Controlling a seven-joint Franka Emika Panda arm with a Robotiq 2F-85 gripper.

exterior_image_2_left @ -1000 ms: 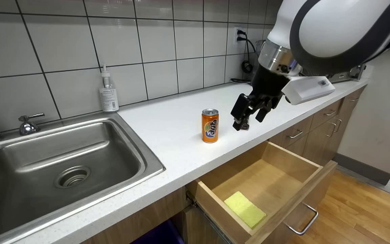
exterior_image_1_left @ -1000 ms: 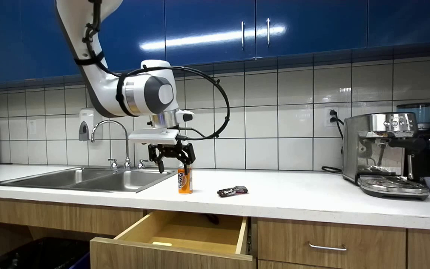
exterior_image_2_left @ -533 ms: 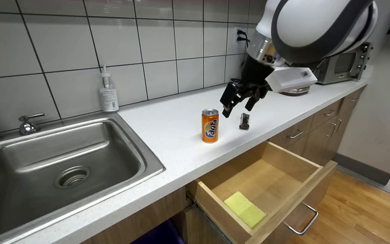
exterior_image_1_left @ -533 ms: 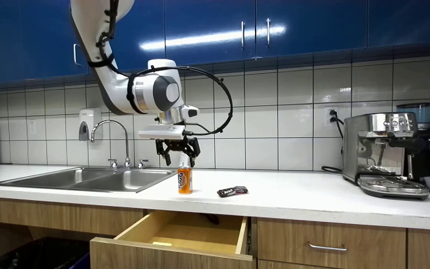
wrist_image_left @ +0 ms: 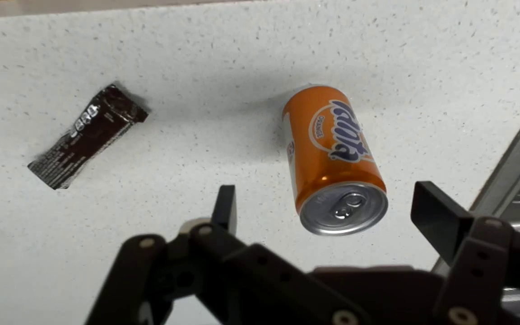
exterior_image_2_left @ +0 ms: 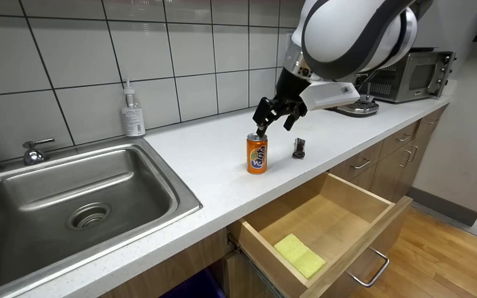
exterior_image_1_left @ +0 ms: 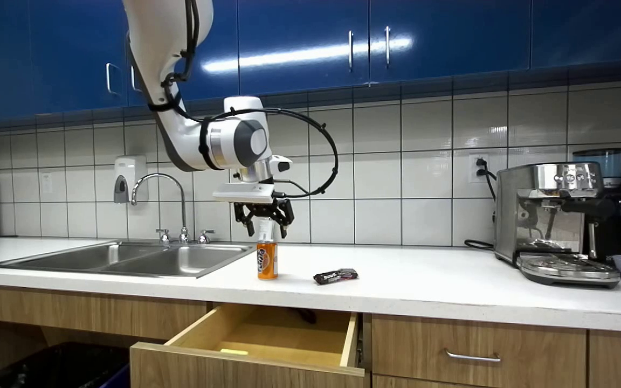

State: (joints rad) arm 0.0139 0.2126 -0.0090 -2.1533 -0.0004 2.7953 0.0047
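Note:
An orange Fanta can stands upright on the white counter in both exterior views. My gripper hangs pointing down, its fingertips a little higher than the can top. In an exterior view, one fingertip of the gripper overlaps the lid of the can. The wrist view has the silver lid of the can framed between two widely spread black fingers, with gaps on both sides. Nothing is held. A dark wrapped bar lies on the counter beside the can.
Below the counter a drawer is pulled out, with a yellow sponge inside. A steel sink lies to one side. A soap bottle stands by the tiled wall. An espresso machine sits farther along.
The arm has shifted toward the can: rightward in one exterior picture, leftward in the other, with the fingertips now higher in both. The jaws stay spread. Can, bar and drawer have not moved.

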